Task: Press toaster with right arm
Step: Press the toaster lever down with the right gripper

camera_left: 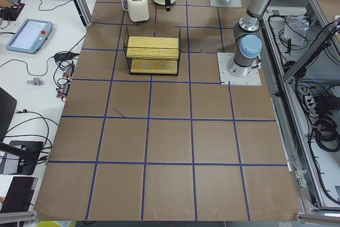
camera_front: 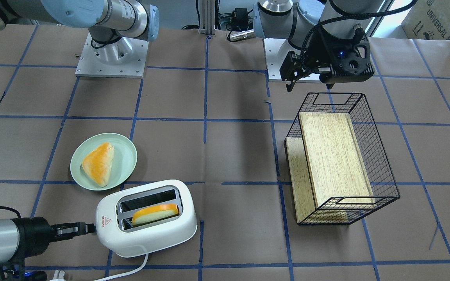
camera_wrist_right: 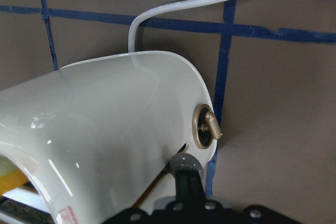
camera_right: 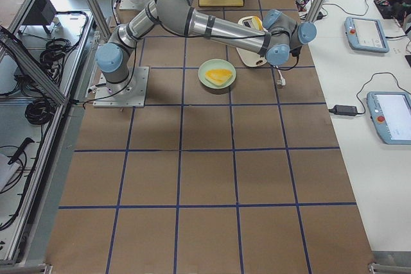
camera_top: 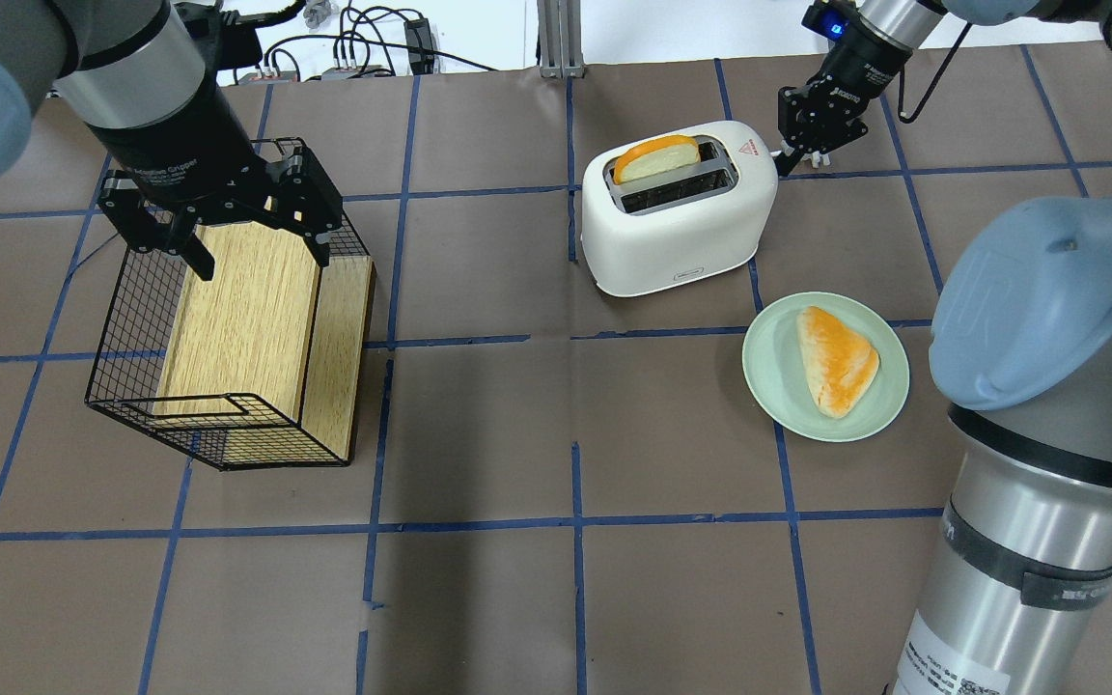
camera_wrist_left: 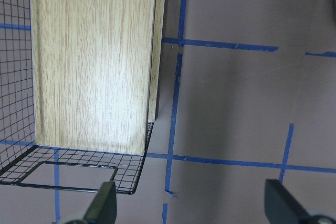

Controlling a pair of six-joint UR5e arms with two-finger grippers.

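Note:
The white two-slot toaster (camera_front: 147,234) stands near the table's far edge, with an orange-crusted bread slice (camera_front: 155,214) in one slot. It also shows in the overhead view (camera_top: 681,232) and the right wrist view (camera_wrist_right: 115,129). My right gripper (camera_front: 84,228) is shut, and its tips are at the toaster's end with the red triangle mark. In the right wrist view the shut gripper (camera_wrist_right: 186,177) touches the clear lever knob (camera_wrist_right: 183,160), beside a gold dial (camera_wrist_right: 206,132). My left gripper (camera_top: 257,253) is open and empty above the wire basket (camera_top: 131,386).
A pale-green plate (camera_top: 778,386) with a bread wedge (camera_top: 836,359) sits beside the toaster. The black wire basket (camera_front: 381,164) lies on its side and holds a wooden board (camera_front: 334,156). The toaster's white cord (camera_front: 131,271) trails to the table edge.

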